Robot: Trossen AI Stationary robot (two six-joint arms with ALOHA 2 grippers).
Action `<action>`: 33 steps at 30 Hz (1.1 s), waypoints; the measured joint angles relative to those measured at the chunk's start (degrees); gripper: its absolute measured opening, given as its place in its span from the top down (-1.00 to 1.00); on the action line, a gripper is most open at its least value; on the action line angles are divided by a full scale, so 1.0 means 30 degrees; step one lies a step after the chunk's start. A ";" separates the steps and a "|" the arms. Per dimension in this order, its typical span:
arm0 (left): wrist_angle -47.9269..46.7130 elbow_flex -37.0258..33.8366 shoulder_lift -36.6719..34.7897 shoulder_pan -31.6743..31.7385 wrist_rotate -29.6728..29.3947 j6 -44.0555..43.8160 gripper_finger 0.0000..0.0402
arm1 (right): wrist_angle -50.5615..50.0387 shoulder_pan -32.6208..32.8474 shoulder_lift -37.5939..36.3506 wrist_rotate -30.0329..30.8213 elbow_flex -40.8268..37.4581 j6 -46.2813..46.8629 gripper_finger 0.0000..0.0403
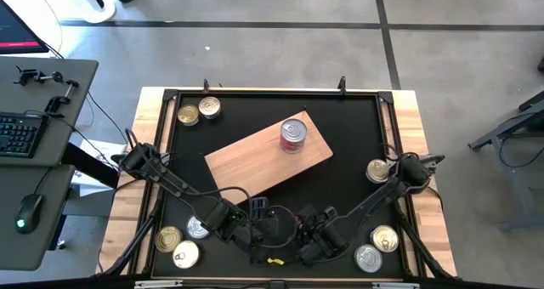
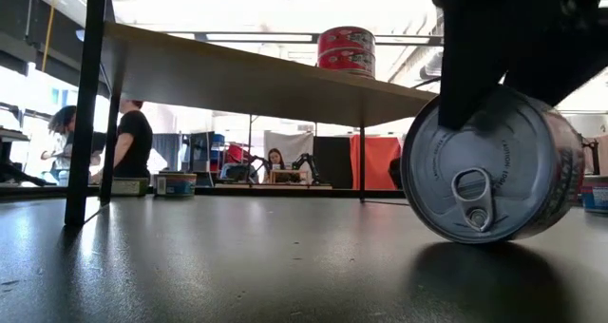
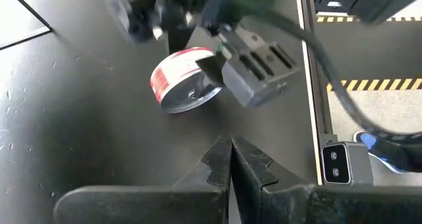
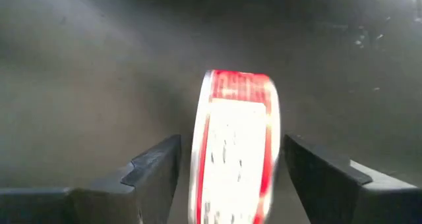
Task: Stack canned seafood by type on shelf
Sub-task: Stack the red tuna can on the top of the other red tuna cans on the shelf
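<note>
A red-labelled tin lies on its curved side wall on the black tabletop near the front edge, its silver pull-tab top facing the near side. My right gripper is open above it, one finger beside each flat face, with narrow gaps showing in the right wrist view. My left gripper hovers shut a little to the tin's left. The wooden shelf stands mid-table, carrying a stack of two red tins.
Two gold-topped tins sit at the far left. Three tins lie near the front left, one at the right and two near the front right. The shelf's legs stand on the tabletop.
</note>
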 joint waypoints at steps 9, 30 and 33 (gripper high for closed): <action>0.0007 0.0000 0.0000 -0.0007 0.0000 -0.0080 1.00 | 0.0072 0.0055 0.0801 -0.0458 -0.0007 -0.0416 -0.06; -0.0903 0.0688 -0.6141 -0.0816 -0.4560 0.2214 1.00 | -0.4481 0.1199 -0.6709 0.2779 0.4445 -0.7986 0.44; -0.0860 0.0670 -0.6620 -0.1210 -0.5353 0.2462 1.00 | -0.4992 -0.0126 -0.9437 0.4544 0.2948 -0.8057 0.44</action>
